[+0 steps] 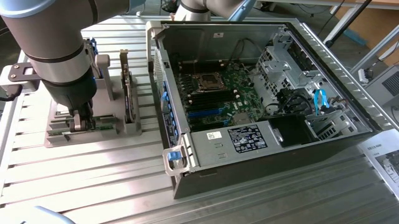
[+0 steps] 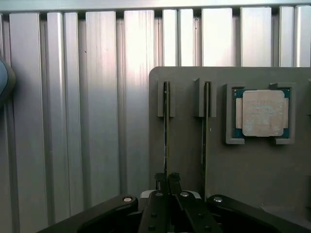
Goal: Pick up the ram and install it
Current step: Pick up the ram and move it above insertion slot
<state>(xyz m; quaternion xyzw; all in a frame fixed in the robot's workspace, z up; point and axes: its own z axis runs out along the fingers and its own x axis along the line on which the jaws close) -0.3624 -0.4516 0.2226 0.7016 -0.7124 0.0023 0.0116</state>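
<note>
The ram stands on edge in a slot of the grey holder, so I see it as a thin dark line. My gripper is down over the middle of it, fingers pressed against both faces of the stick. In the exterior view my gripper sits low on the holder at the exterior view's left, with a bit of the green ram showing beside it. The stick still rests in its slot.
A second thin stick stands in the neighbouring slot, and a processor chip lies in a pocket beside it. An upright card stands on the holder. The open computer case lies at the exterior view's right, with its motherboard memory slots exposed.
</note>
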